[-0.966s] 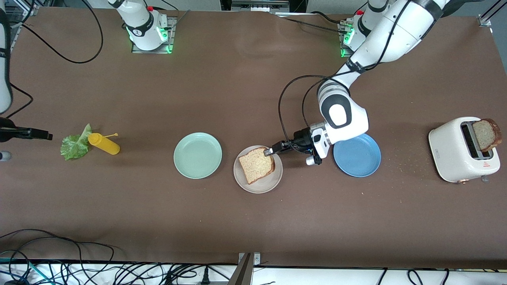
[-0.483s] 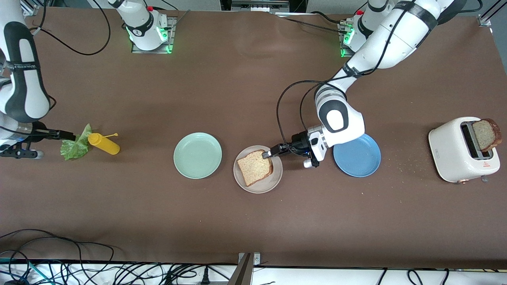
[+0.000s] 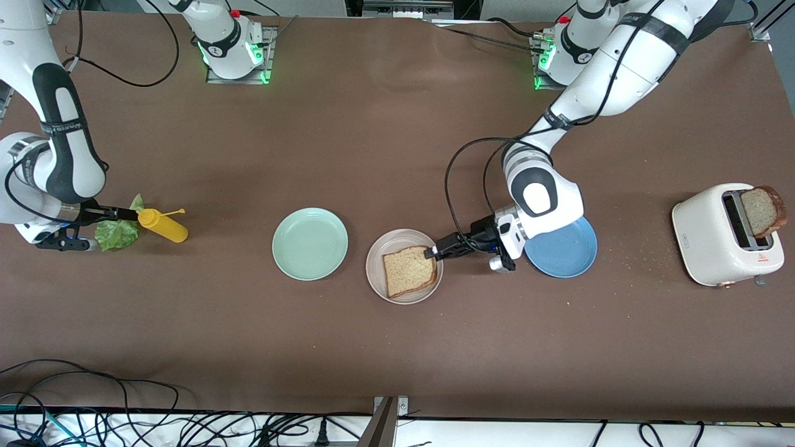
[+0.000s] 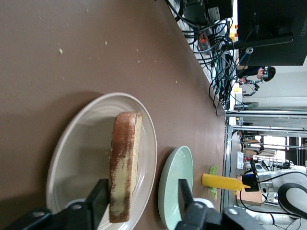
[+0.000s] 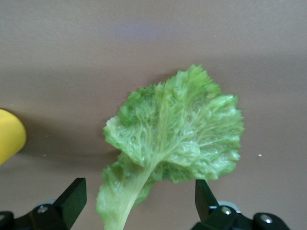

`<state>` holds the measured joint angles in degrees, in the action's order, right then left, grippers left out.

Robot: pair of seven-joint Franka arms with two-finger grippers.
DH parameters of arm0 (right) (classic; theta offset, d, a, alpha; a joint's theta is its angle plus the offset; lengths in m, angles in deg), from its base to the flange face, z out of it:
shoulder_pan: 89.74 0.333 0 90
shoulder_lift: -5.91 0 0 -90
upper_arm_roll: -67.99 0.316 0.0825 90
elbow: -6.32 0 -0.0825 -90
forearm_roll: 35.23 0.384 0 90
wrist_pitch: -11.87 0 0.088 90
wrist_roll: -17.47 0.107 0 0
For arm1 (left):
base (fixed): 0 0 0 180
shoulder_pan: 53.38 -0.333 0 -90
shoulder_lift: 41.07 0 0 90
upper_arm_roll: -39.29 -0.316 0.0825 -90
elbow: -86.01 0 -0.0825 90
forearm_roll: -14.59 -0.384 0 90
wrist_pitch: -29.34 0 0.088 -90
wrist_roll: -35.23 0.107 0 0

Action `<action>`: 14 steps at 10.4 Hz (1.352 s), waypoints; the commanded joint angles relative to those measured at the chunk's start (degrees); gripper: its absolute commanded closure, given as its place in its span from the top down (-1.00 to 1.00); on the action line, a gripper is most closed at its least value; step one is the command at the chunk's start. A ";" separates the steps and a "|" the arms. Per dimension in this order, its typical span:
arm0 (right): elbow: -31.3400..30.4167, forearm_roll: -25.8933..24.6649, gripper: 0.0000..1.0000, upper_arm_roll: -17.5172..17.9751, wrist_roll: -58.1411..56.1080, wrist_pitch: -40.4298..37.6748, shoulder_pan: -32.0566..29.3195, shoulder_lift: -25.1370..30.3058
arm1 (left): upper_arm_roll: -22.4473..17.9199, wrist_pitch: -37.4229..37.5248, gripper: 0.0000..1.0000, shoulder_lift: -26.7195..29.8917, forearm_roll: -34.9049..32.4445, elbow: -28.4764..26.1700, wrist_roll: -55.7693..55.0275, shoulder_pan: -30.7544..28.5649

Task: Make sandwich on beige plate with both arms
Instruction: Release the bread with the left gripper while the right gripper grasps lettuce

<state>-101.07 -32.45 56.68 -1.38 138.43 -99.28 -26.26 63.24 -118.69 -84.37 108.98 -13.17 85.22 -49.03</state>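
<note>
Bread slice (image 3: pixel 409 271) now lies flat on the beige plate (image 3: pixel 378 275); a second ago it was tilted, one corner pinched by the left gripper (image 3: pixel 430 252). That gripper has since let go: in the left wrist view its fingers (image 4: pixel 97 202) are spread wide with the slice's crust edge (image 4: pixel 123 163) between them but not clamped, and in the front view it sits at the plate rim on the side toward the blue plate (image 3: pixel 568 253). Meanwhile the right arm has swung in from the table edge; the right gripper (image 3: pixel 118 215) is now over the lettuce (image 3: pixel 113 232), just beside the yellow bottle (image 3: pixel 163 225). In the right wrist view its fingers (image 5: pixel 72 196) stand wide apart either side of the leaf stalk (image 5: pixel 125 199), holding nothing. Judgement: base layer placed, lettuce pick about to begin. Second slice (image 3: pixel 762 211) sits up out of the toaster (image 3: pixel 723 236) at the left arm's end, untouched. Mint plate (image 3: pixel 310 243) is bare, not involved.
</note>
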 commanded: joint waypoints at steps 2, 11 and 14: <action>0.34 0.83 1.00 0.50 -0.74 2.37 -1.62 -1.92 | 0.13 -5.77 1.00 2.68 0.89 -0.31 1.34 -0.74; 0.78 0.91 -1.00 0.76 -3.71 2.38 -2.58 -0.62 | -3.98 -15.89 1.00 22.01 0.44 -21.91 1.51 -5.76; 2.00 0.48 -1.00 0.76 -10.74 -1.21 -2.50 5.78 | -8.12 -15.28 1.00 24.57 -10.32 -27.28 1.51 -6.28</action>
<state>-99.30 -32.36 56.66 -8.08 140.35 -101.01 -24.97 56.43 -134.66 -63.17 103.90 -36.36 86.31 -54.93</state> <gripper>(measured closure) 0.907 0.000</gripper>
